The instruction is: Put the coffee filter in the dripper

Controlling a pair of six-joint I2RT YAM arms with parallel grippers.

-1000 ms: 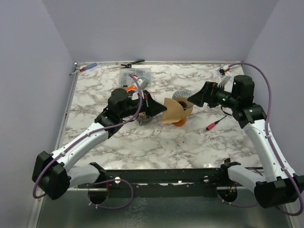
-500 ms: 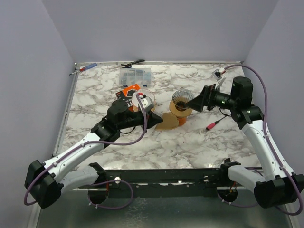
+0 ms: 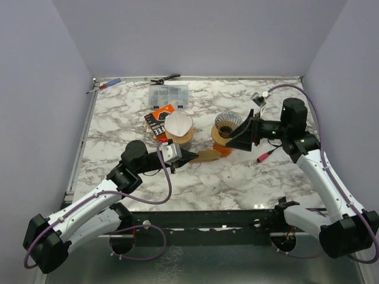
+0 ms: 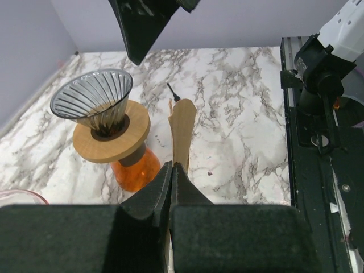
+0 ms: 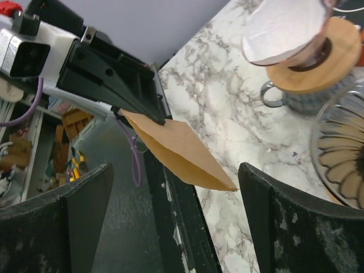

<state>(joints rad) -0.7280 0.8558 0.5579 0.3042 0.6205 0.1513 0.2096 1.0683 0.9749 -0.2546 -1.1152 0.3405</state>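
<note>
Desk: a white marbled desk (image 3: 118,177) is seen from above, walled in grey on three sides.
Screwdriver: a screwdriver (image 3: 106,84) is laid at the upper left corner of the top view.
Left hand: the left hand (image 3: 190,157) is placed left of centre in the top view and is clenched on one edge of the coffee filter; in the left wrist view the two fingers (image 4: 153,196) are pressed together on the paper.
Clear box: a clear box (image 3: 169,93) is set near the far edge, with pliers (image 3: 164,78) just behind it.
Orange packet: an orange packet (image 3: 158,121) is laid flat, just left of the second dripper.
Second dripper: a second dripper (image 3: 178,125) is lined with a white filter (image 5: 284,28).
Coffee filter: the brown coffee filter (image 3: 207,156) is held out from the left hand, at the centre of the top view, just beside the dripper's orange base and outside its cone; contact with the base cannot be told.
Dripper: the dripper (image 3: 227,125), a ribbed glass cone on a wooden collar, is stood upright right of centre, nothing inside it.
Right hand: the right hand (image 3: 237,135) is spread wide and released, close by the dripper's right side, nothing grasped.
Red-handled tool: a red-handled tool (image 3: 265,155) is laid on the desk at the right.
</note>
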